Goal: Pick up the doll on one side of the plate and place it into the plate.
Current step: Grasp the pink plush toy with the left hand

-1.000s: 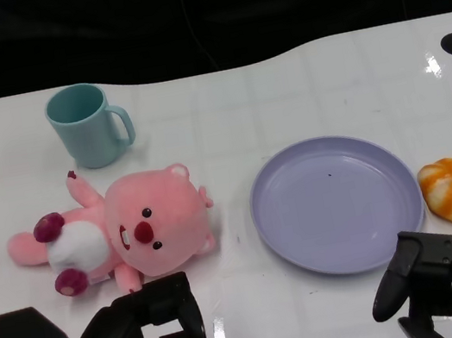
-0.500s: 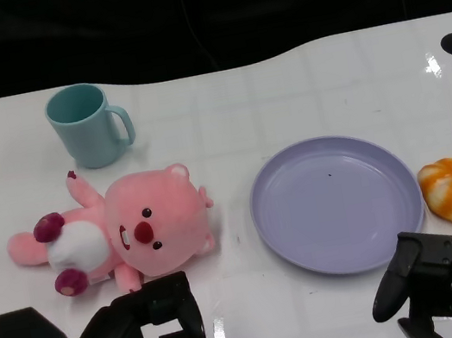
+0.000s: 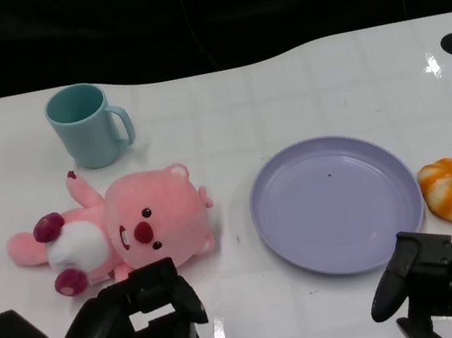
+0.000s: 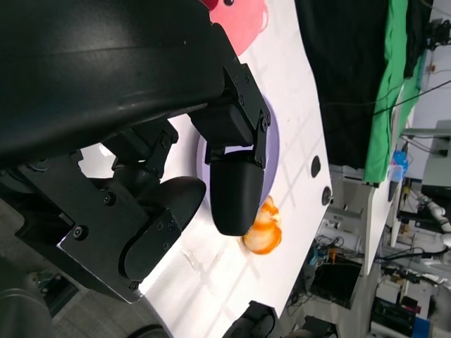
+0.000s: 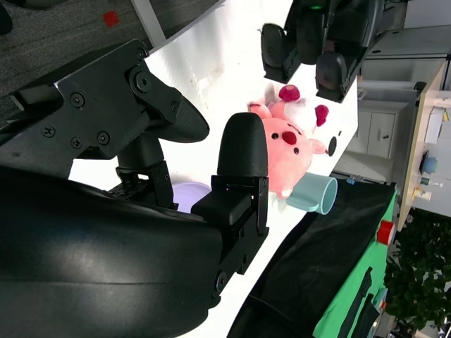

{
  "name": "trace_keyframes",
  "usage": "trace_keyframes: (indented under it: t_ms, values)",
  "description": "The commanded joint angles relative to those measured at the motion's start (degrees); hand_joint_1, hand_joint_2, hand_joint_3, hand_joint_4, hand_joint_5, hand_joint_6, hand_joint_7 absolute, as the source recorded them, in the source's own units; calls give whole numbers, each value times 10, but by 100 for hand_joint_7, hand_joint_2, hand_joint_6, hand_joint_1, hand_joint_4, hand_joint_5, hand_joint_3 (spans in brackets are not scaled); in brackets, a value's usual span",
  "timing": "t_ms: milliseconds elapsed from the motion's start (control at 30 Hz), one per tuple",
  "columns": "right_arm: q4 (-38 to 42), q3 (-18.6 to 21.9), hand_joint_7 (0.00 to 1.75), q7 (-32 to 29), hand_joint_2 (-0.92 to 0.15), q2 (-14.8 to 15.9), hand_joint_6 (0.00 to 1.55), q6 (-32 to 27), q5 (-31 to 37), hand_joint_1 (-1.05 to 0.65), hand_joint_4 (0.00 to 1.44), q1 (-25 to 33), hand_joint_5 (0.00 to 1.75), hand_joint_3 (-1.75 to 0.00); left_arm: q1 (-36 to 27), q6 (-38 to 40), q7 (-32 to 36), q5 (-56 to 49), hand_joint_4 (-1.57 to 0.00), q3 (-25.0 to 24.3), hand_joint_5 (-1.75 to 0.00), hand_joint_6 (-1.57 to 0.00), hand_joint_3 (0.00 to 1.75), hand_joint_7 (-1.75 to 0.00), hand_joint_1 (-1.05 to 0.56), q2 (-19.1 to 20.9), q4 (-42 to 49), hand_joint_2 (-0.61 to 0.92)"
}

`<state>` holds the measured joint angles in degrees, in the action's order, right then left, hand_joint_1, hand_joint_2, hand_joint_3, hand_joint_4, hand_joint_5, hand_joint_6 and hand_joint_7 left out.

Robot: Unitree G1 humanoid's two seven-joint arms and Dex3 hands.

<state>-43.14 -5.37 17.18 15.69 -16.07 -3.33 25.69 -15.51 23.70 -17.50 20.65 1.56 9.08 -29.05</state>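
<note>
Left hand closing in on the doll, nothing gripped

Your left hand hovers empty, fingers apart, just short of the pink doll, which lies flat beside the plate. Come down too shallow and you'll shove its soft head away instead of gripping. The right hand idles empty, fingers spread.

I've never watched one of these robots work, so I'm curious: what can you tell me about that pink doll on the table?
The pink doll is a soft plush animal with a big round head, dark red nose, small dark eyes, white belly and dark red paw pads. It lies on its back on the white table, to the left of the purple plate and in front of the teal mug, touching neither. The left hand hovers just in front of it, holding nothing.
</note>
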Motion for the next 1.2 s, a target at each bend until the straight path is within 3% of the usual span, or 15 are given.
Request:
trace_keyframes:
  t_ms: [33, 233, 400, 600, 833, 1200]
  values:
    - [3, -1, 145, -3, -57, -2, 54, 6, -5, -9, 63, -2, 174, -110, 1, -14, 4, 3, -71, -18, -149, -70, 131, -102, -17, 3, 2, 37]
    - [3, -9, 145, -7, -57, -3, 54, 0, 2, -12, 62, -8, 173, -110, 8, -36, -8, 6, -51, -41, -119, -65, 54, -58, -29, 15, 9, 68]
    - [8, -19, 144, -11, -55, -7, 55, 3, 8, -12, 63, -14, 172, -111, 19, -124, -19, -57, -36, -48, -101, -60, 13, -31, -42, 43, 28, 90]
    - [13, -19, 143, -9, -55, -10, 55, 7, 0, -13, 63, -17, 172, -111, 43, -178, -17, -128, -16, -59, -88, -43, 10, -16, -59, 93, 26, 92]
    - [16, -12, 142, -4, -55, -8, 54, 8, -2, -14, 62, -18, 172, -112, 67, -197, 3, -266, -3, -59, -79, -32, 7, -7, -63, 150, 3, 92]
    - [20, -8, 142, -4, -58, -9, 54, 0, -2, -12, 61, -17, 172, -109, 111, -180, 4, -482, 0, -22, -60, -30, 2, -3, -64, 204, 4, 91]
